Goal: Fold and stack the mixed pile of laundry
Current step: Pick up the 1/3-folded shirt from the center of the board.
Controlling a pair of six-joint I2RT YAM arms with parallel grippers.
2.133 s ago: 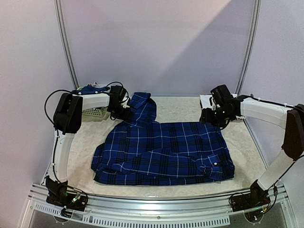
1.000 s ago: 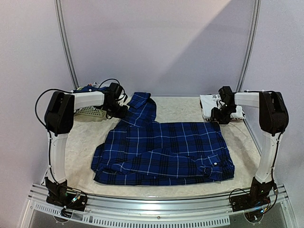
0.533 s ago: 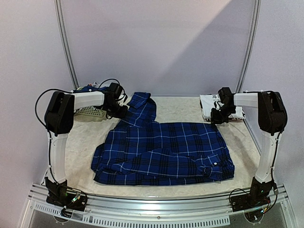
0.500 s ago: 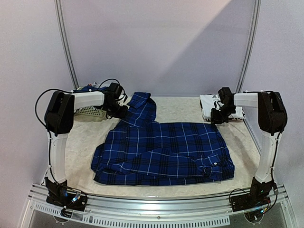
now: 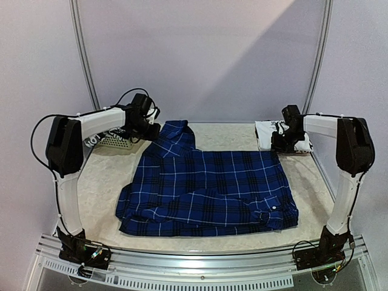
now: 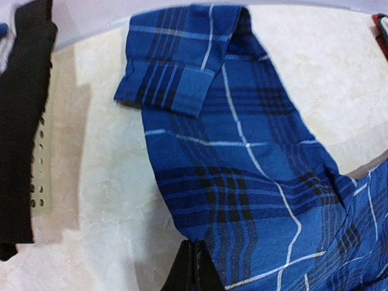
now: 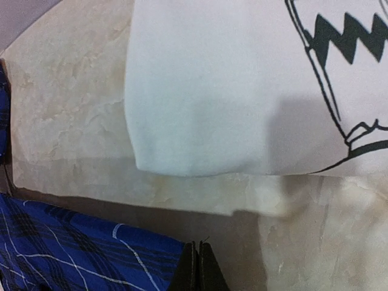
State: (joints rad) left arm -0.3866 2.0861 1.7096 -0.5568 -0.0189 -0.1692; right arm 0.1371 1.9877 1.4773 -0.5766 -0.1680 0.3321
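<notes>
The blue-and-black plaid shirt (image 5: 206, 188) lies spread over the middle of the table, one sleeve (image 5: 177, 132) folded up at the far left. My left gripper (image 5: 151, 130) is shut on the shirt's far-left edge; in the left wrist view the closed tips (image 6: 195, 257) pinch the plaid cloth (image 6: 254, 182). At the shirt's far-right corner my right gripper (image 5: 279, 145) is shut, and in the right wrist view the plaid cloth (image 7: 73, 254) runs into the closed tips (image 7: 199, 257). Other pieces of the laundry pile are plainly in view.
A folded white garment with black print (image 5: 285, 130) (image 7: 242, 85) lies at the back right, just beyond the right gripper. The white slatted basket (image 5: 118, 142) (image 6: 39, 176) stands at the back left behind the left arm, a dark piece (image 6: 24, 121) over it.
The right gripper has shut on the shirt's far-right corner. Both grippers have shifted toward the back, and the shirt's far edge now runs straighter between them.
</notes>
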